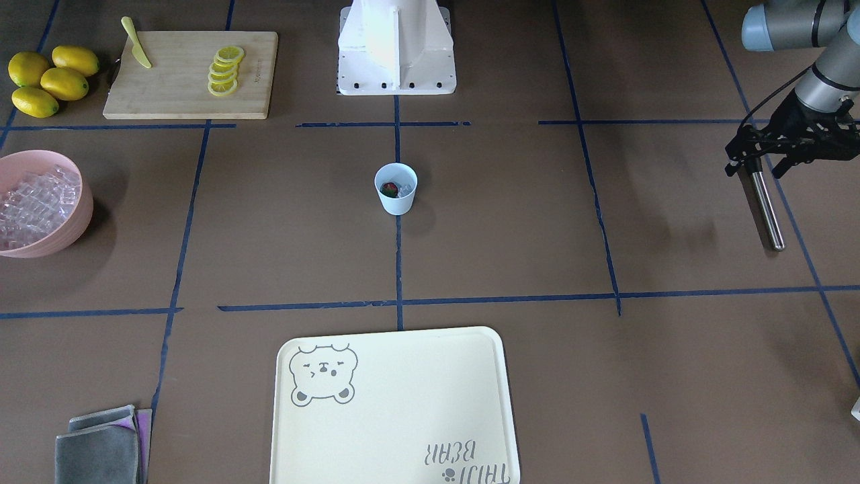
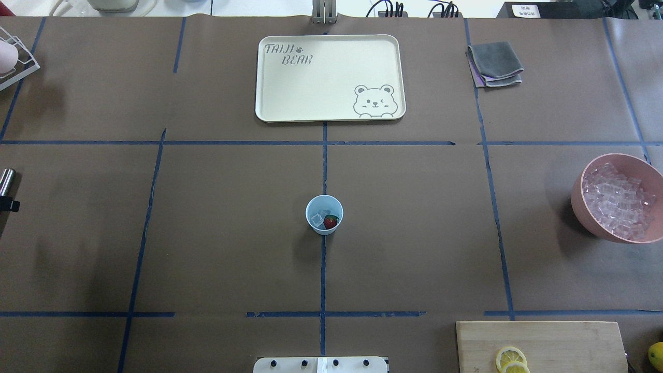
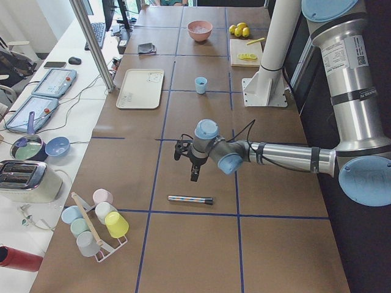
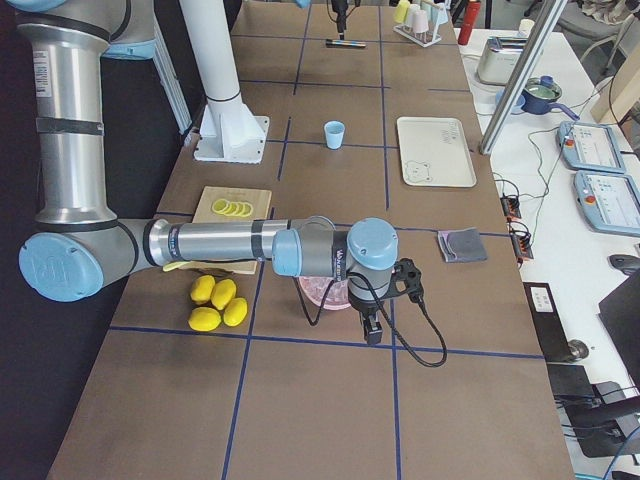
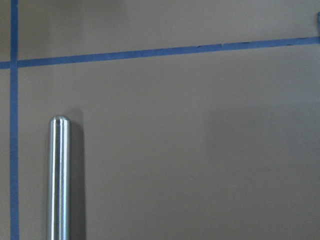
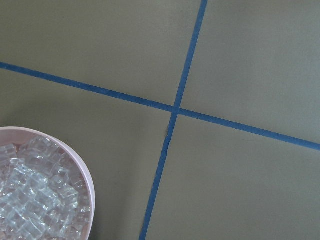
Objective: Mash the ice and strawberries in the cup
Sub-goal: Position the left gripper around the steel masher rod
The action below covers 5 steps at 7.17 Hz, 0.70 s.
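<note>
The light-blue cup [image 1: 396,195] stands upright at the table's middle and also shows in the overhead view [image 2: 324,230]. Inside it lie the red strawberry [image 2: 330,221] and a few clear ice cubes [image 2: 317,219]. A steel rod [image 1: 766,208] lies flat on the table far to the cup's side. My left gripper [image 1: 752,168] hangs above the rod; it looks open and holds nothing. The left wrist view shows only the rod [image 5: 59,180] on the table. My right gripper [image 4: 372,330] hovers beside the pink bowl; it is open.
A pink bowl [image 1: 79,225] full of ice stands at the table's end. Several lemons [image 1: 50,81] lie next to a cutting board [image 1: 168,94] with lemon slices [image 1: 225,70] and a yellow knife [image 1: 136,52]. A cream tray [image 1: 396,403], folded cloths [image 1: 101,447] and a cup rack [image 3: 95,226] lie farther off.
</note>
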Each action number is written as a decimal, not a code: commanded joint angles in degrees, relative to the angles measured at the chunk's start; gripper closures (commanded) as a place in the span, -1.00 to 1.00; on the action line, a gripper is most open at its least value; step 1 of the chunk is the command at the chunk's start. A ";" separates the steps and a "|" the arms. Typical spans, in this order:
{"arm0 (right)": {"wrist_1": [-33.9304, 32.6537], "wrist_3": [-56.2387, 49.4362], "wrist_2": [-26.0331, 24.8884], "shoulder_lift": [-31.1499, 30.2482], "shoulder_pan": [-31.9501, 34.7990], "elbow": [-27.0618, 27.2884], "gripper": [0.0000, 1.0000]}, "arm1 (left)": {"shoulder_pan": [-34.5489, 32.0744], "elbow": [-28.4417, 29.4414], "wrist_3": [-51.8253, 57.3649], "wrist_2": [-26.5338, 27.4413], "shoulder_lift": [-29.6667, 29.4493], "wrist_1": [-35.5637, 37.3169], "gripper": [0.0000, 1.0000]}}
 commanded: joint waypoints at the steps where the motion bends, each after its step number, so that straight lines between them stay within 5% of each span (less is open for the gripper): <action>1: 0.00 0.04 0.00 -0.19 0.00 0.25 -0.99 | -0.11 7.80 0.11 0.08 -2.47 -4.28 -1.00; 5: 0.00 0.04 0.00 -0.19 0.00 0.07 -0.99 | -2.21 13.79 0.37 0.08 -8.02 -3.85 -1.00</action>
